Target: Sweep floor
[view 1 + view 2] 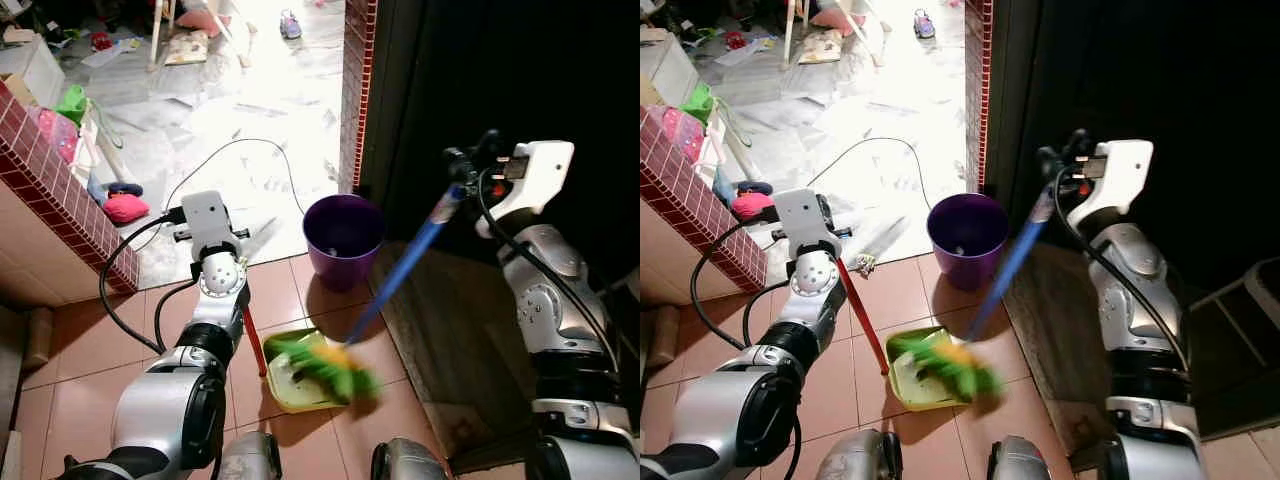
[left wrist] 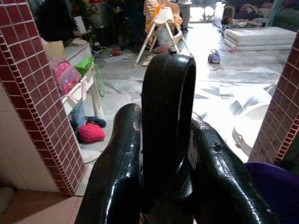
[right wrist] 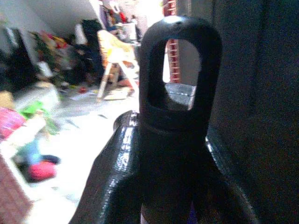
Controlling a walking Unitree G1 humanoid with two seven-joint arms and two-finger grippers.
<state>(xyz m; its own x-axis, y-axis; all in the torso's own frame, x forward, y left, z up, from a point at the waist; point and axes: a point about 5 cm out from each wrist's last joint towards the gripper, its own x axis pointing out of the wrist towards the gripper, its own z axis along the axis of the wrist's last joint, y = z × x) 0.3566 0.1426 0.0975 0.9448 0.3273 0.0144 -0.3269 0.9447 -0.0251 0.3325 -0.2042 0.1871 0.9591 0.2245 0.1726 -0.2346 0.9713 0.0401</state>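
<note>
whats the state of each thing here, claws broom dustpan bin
left claw: shut on the dustpan handle
right claw: shut on the broom handle
broom: tilted, bristles over the dustpan, blurred
dustpan: flat on the floor tiles
purple bin: upright, open

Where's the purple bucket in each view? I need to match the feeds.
Left eye: purple bucket at centre, beyond the green dustpan.
Right eye: centre-left, beside the brick doorpost.
Left wrist: lower right corner.
Right wrist: just a sliver at the bottom edge, behind the gripper.
Shared landmark: brick doorpost.
</note>
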